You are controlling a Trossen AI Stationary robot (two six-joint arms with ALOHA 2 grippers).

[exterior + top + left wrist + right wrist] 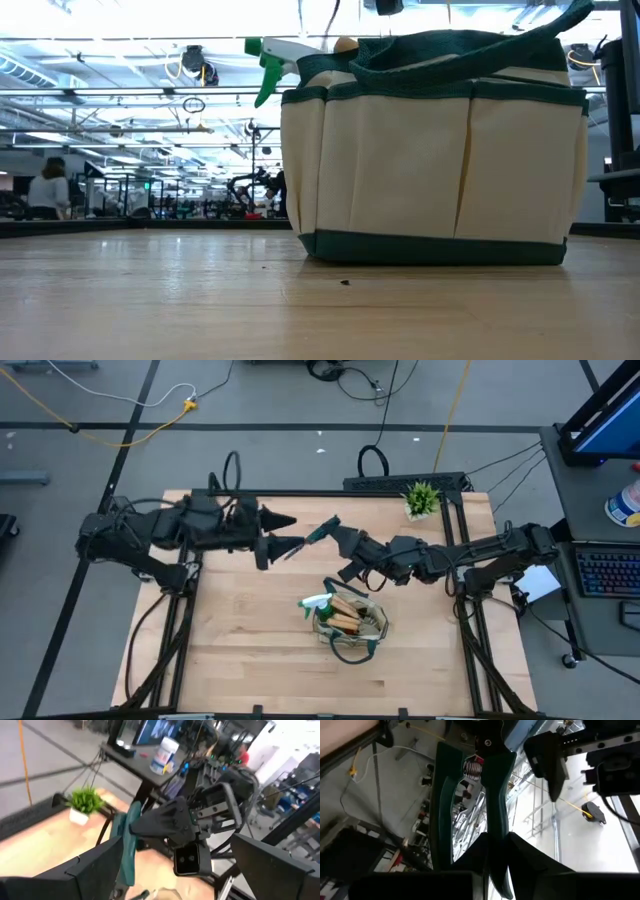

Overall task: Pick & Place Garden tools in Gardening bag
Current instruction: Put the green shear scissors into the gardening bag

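Fingers first: your right gripper (340, 535) is clamped on one handle of the pruning shears (485, 795), and the right wrist view shows both green grips and the red-capped spring running up out of the fingers, blade end away from the wrist. In the high view the shears (322, 530) point toward your left arm and sit in the air above the desk (230, 630), behind the bag. Your left gripper (288, 532) has its fingers spread wide around nothing, tips aimed at the shears and very near them. That reads like a hand-over being set up, probably so the tool can be turned or re-gripped before it goes down, though I can't be sure of the intent.

Moving outward, the gardening bag (350, 622) stands upright near the middle of the desk, just in front of your right gripper. The spray bottle (316, 603) is already in it with its white and green nozzle poking over the rim, and wooden handles (345, 615) lie beside it inside. The potted plant (421, 499) sits at the far edge, well apart, and should be left alone.
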